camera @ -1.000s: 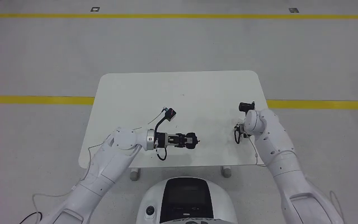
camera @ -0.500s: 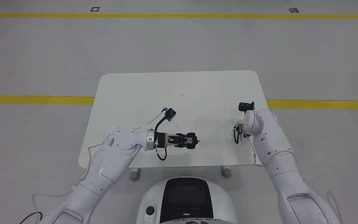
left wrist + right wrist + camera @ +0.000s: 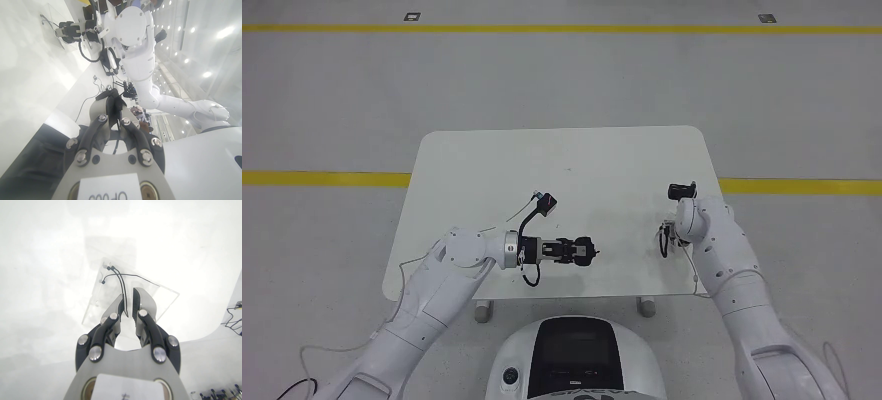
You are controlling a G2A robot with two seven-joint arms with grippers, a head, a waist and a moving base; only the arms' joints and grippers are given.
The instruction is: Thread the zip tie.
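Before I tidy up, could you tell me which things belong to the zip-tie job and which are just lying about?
Job: two thin black plastic zip ties; clear acrylic stand bearing them; nearly shut right gripper; left gripper.
Lying about: thin black cables beyond the white table's edge.

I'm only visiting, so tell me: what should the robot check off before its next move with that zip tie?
1. The zip tie lies between the right gripper fingers: ok.
2. The right gripper is shut on it: not ok, jaws stand apart.
3. The zip tie's head end sits at the clear stand: ok.
4. The left gripper holds something: cannot tell; its fingers are together.
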